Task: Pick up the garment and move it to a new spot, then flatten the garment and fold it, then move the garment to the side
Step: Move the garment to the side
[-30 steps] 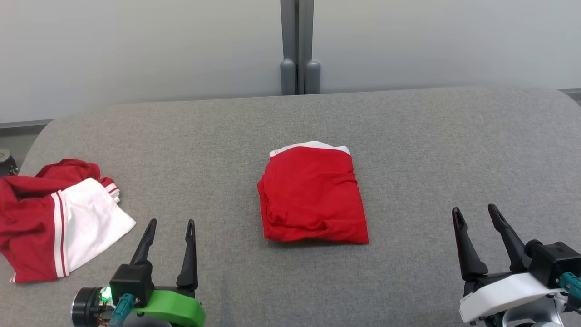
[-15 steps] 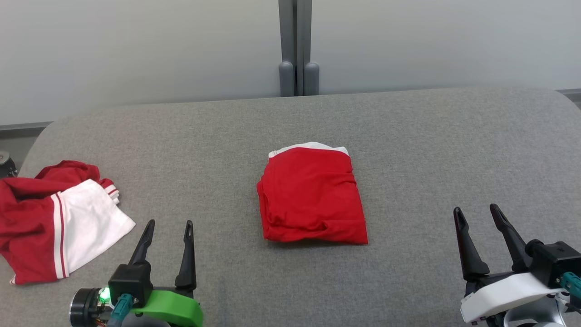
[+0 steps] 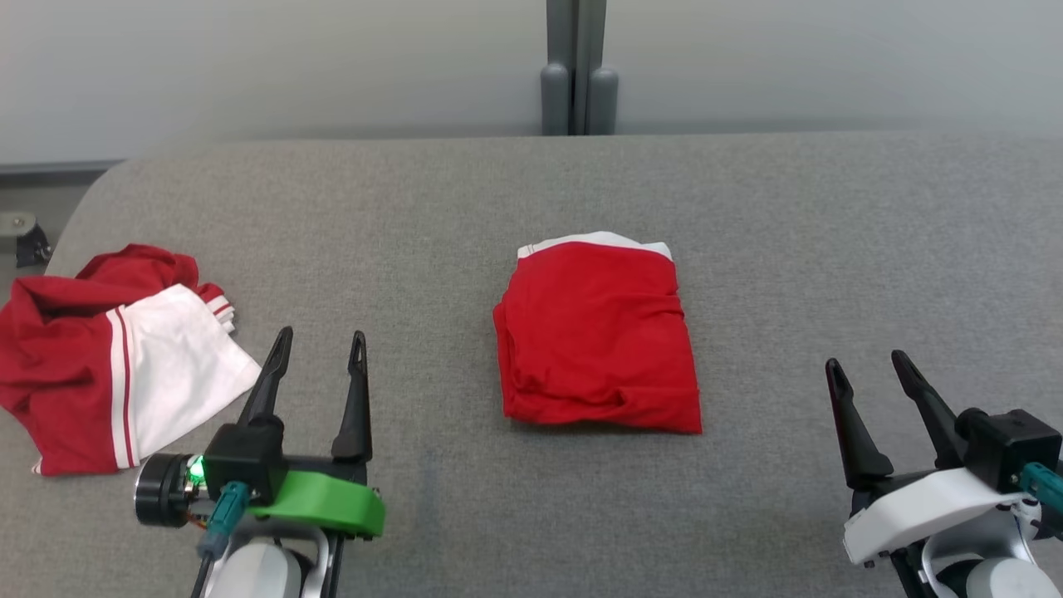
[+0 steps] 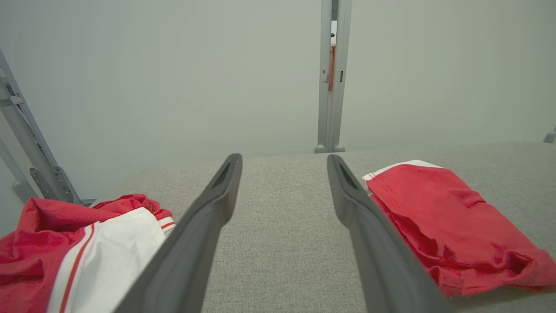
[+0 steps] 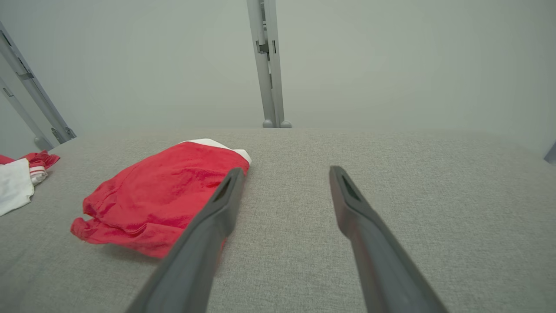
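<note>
A folded red garment (image 3: 598, 340) with a white edge at its far side lies flat in the middle of the grey padded table (image 3: 830, 232). It also shows in the left wrist view (image 4: 443, 217) and the right wrist view (image 5: 160, 195). A second garment (image 3: 108, 357), red and white with stripes, lies crumpled at the table's left end (image 4: 78, 243). My left gripper (image 3: 320, 335) stands open between the two garments, touching neither (image 4: 283, 157). My right gripper (image 3: 866, 361) is open and empty to the right of the folded garment (image 5: 285, 169).
A grey post (image 3: 579, 75) stands against the pale wall behind the table's far edge. The table's left corner is rounded, with the floor and a small fitting (image 3: 25, 237) beyond it. Bare grey cloth stretches across the table's right half.
The head camera has shifted, so the whole picture sits further right and higher. My left gripper has also reached a little further forward. Both garments lie as before.
</note>
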Robot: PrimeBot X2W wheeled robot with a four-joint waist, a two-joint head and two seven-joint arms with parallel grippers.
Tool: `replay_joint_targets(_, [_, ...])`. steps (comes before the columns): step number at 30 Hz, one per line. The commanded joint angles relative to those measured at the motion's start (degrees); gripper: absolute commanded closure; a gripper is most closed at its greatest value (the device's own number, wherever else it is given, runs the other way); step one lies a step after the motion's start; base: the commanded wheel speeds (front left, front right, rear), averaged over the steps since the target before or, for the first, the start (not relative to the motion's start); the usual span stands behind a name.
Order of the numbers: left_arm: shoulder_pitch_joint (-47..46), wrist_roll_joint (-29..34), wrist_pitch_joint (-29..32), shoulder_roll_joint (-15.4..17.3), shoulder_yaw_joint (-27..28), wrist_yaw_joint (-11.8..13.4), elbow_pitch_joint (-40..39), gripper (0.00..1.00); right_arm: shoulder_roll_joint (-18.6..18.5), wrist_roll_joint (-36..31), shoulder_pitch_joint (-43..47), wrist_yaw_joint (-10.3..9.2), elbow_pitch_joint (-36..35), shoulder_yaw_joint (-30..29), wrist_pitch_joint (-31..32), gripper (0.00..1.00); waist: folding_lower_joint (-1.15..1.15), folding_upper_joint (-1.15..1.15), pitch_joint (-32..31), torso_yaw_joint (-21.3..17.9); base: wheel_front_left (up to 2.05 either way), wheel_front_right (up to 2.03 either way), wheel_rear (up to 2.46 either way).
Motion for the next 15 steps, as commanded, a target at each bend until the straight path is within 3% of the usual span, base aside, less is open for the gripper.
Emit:
replay_joint_targets(1, [-1.88, 0.22, -0.40, -0.38, -0.23, -0.26, -0.36, 0.00, -0.41, 0.59, -1.53, -0.06, 0.60, 0.30, 0.00, 0.00, 0.00, 0.00, 3.94, 3.12, 0.00, 0.00, 0.00])
replay_joint_targets(7, [-6.18, 0.89, -0.94, -1.80, -1.56, -0.78, -1.22, 0.00, -2.15, 1.71, -7.04, -0.06, 5.11, 3.08, 0.24, 0.00, 0.00, 0.00, 10.14, 6.20, 0.00, 0.00, 0.00])
replay_joint_targets(15, [-9.90, 1.24, -1.04, -3.14, -2.20, -1.20, -2.22, 0.00, -2.88, 3.50, -15.75, -0.06, 16.19, 8.74, -0.09, 0.00, 0.00, 0.00, 14.66, 8.65, 0.00, 0.00, 0.00])
